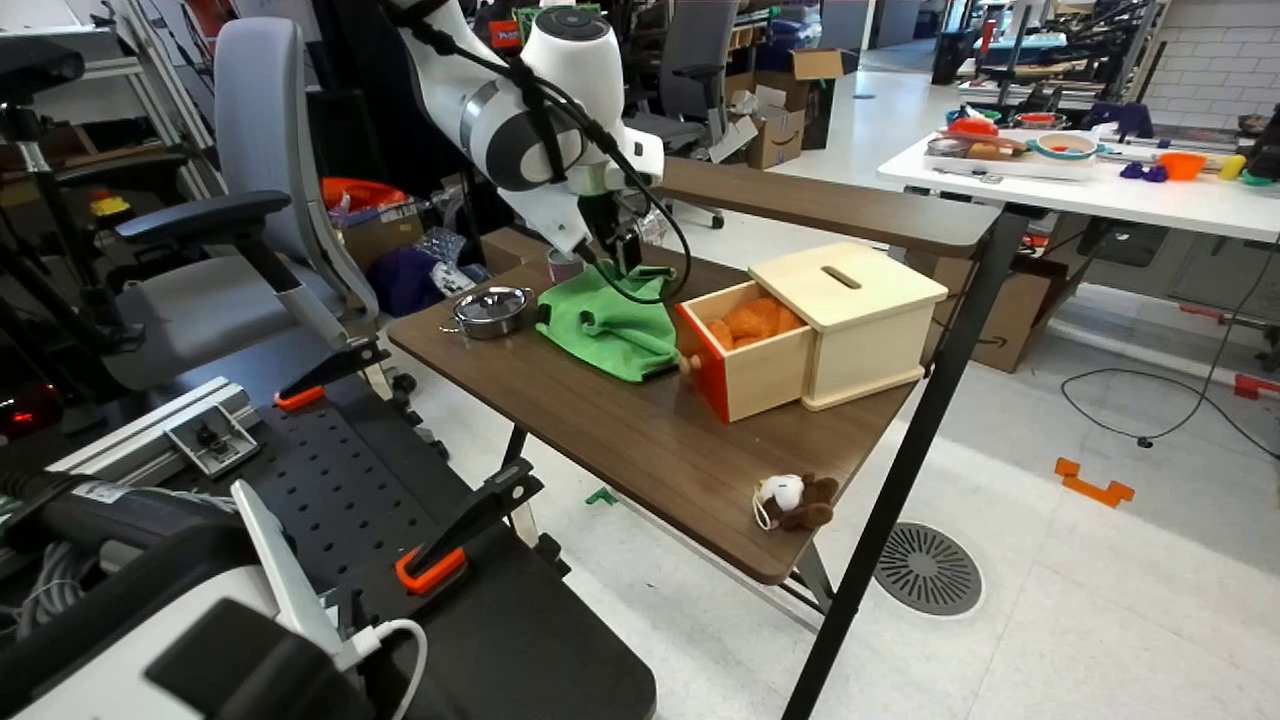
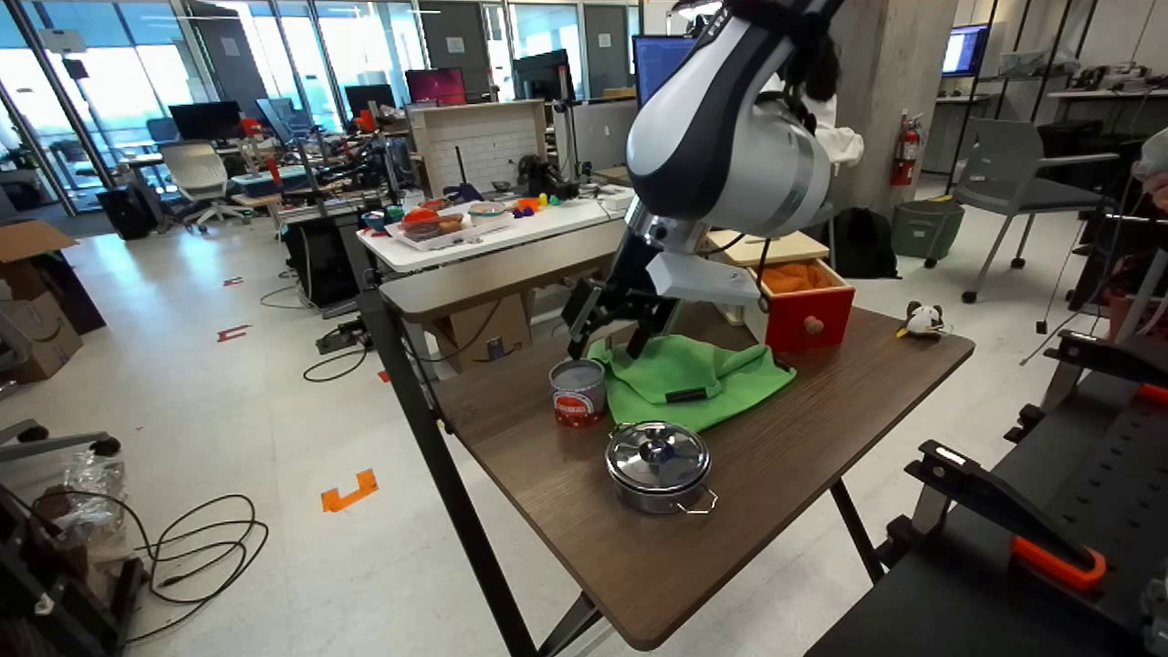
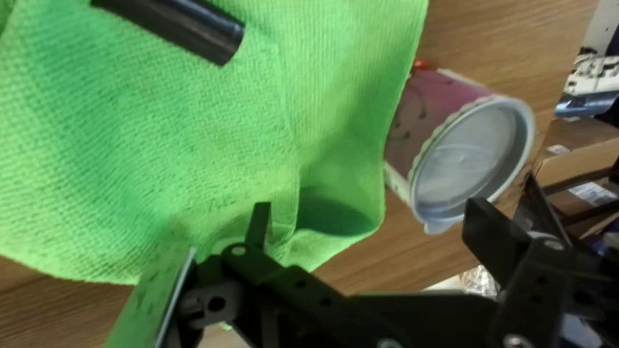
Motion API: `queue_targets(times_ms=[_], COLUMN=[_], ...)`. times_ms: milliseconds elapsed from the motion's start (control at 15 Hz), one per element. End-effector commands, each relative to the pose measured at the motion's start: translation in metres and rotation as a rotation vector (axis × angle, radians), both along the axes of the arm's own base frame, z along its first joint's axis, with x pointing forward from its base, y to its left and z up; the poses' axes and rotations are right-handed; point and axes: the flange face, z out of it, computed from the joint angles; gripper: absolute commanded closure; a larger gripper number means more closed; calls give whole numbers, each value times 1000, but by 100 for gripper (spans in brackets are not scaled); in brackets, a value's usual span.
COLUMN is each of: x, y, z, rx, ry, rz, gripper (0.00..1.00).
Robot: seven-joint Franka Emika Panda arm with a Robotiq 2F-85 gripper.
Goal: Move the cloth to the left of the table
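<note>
Green cloth point(image 2: 703, 374) lies rumpled and partly folded on the brown bench point(image 2: 785, 474), nearer the short edge by the tub point(image 2: 578, 392) and the metal pot point(image 2: 659, 493) than the opposite short edge. The gripper point(image 3: 372, 217) is above that same end, its fingers point(image 3: 257, 227) spread wide apart and holding nothing. In the wrist view one finger shows over the cloth and the other overlaps the edge of the tub; whether the first touches the fabric I cannot tell from so blurred a view. A curled corner of the cloth shows between the two. Also in that view, a black cylinder point(image 3: 188, 26) shows against the cloth.

The tub stands upright just beside the cloth. The pot, its lid point(image 2: 639, 456) on, stands just beside it too, closer to the bench corner that lies away from the raised shelf point(image 1: 800, 200).

At the opposite end, by the shelf-side corner, stands a wooden box point(image 1: 870, 340). Its red-fronted drawer point(image 1: 770, 378) is pulled out, with soft orange stuff point(image 1: 757, 318) inside, and the drawer front is near the cloth. A brown and white plush toy point(image 1: 808, 508) lies by the remaining corner of that end, well apart from the cloth.
</note>
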Motion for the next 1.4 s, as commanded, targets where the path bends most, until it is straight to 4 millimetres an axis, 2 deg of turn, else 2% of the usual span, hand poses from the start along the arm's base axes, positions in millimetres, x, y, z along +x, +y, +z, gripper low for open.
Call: queue_targets(times_ms=[0, 333, 733, 1067, 1333], x=[-10, -11, -13, -5, 3], y=[13, 24, 52, 70, 70], z=[9, 21, 32, 30, 29], rx=[-1, -15, -35, -73, -115], ry=[62, 62, 72, 43, 34], rz=[96, 145, 188, 200, 189], gripper=[0, 0, 0, 0, 0])
